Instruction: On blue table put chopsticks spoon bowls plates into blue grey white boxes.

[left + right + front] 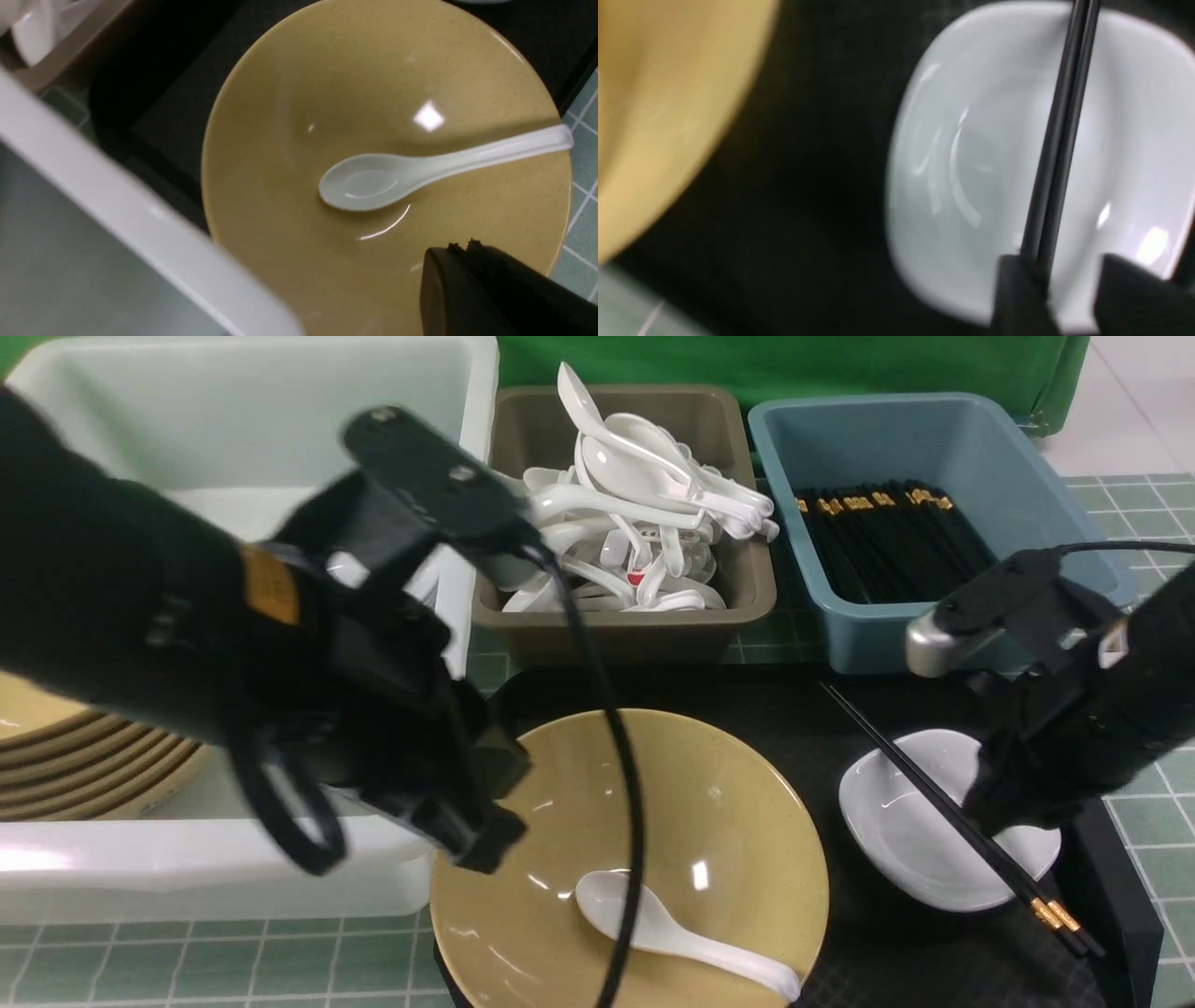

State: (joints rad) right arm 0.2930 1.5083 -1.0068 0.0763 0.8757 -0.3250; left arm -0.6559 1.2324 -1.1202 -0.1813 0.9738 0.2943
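A tan bowl (728,821) (327,93) sits on the black tray with a white spoon (653,924) (373,182) lying in it. My left gripper (485,845) (460,246) hovers over the bowl's rim, shut and empty. To the right, a pair of black chopsticks (934,793) (1059,130) lies across a small white plate (896,812) (971,163). My right gripper (999,817) (1069,280) is down at the plate with its jaws apart. The chopsticks pass between them, against one finger (1017,294).
The white tub (233,420) at back left holds stacked tan bowls (84,765). The grey bin (616,625) holds several spoons, and the blue bin (934,429) holds several chopsticks. The black tray (896,952) rests on the tiled table (187,961).
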